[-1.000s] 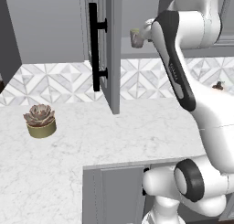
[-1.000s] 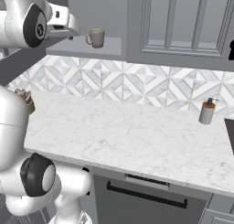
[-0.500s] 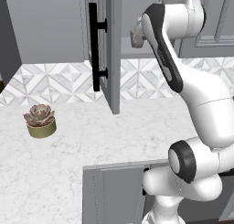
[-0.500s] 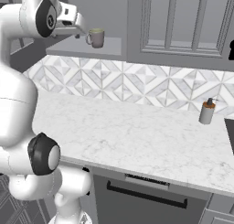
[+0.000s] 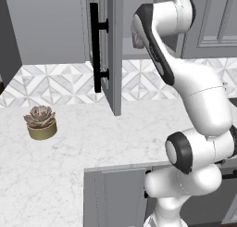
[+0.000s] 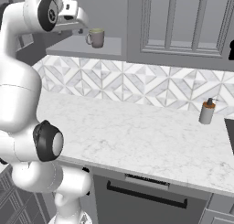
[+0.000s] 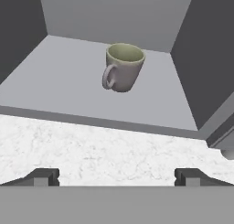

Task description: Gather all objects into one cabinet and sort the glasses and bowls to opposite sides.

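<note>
Backed off, open claw (image 7: 116,177) faces shelved mug (image 7: 122,67).

We see a kitchen: grey wall cabinets (image 6: 183,26), a marble countertop (image 6: 137,136), patterned tile backsplash (image 6: 137,86), and a soap dispenser (image 6: 207,111)

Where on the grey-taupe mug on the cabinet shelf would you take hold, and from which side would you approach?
Probably across the body of the mug, coming straight in through the cabinet's open front. It stands upright on the shelf, apart from the walls, with bare shelf on both sides for the fingers. In the hand view its handle points left and towards the camera, so straddle the cup just behind it. The open gripper already faces it.
</note>
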Available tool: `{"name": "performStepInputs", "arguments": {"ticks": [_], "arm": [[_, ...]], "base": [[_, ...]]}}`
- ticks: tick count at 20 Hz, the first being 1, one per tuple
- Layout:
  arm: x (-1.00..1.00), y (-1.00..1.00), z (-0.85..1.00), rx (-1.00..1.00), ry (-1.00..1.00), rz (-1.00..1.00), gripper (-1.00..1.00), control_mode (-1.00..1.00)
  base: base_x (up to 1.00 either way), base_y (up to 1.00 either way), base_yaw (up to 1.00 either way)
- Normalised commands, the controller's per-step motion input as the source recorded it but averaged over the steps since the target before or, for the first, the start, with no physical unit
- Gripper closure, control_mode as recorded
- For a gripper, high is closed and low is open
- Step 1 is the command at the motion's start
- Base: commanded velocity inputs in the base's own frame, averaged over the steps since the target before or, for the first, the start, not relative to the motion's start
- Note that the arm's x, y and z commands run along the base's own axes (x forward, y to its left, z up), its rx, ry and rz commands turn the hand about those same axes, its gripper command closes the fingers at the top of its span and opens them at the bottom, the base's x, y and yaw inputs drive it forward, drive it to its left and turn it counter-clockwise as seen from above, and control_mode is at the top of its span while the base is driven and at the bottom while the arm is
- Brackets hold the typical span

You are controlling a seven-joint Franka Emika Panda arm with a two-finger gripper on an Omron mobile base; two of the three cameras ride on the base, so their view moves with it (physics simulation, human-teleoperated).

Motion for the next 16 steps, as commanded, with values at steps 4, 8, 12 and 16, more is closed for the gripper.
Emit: {"name": "performStepInputs", "arguments": {"ticks": [4, 8, 12, 16], "arm": [[0.13, 0.0, -0.04, -0.01, -0.02, -0.01, -1.0, -1.0], [0.28, 0.0, 0.1, 0.09, 0.17, -0.02, -1.0, -1.0], [0.37, 0.0, 0.06, 0.03, 0.21, -0.03, -1.0, -1.0], [0.32, 0.0, 0.0, 0.0, 0.07, -0.03, -1.0, -1.0]], "base": [[0.0, 0.0, 0.0], [0.0, 0.0, 0.0], [0.0, 0.0, 0.0], [0.0, 0.0, 0.0]]}}
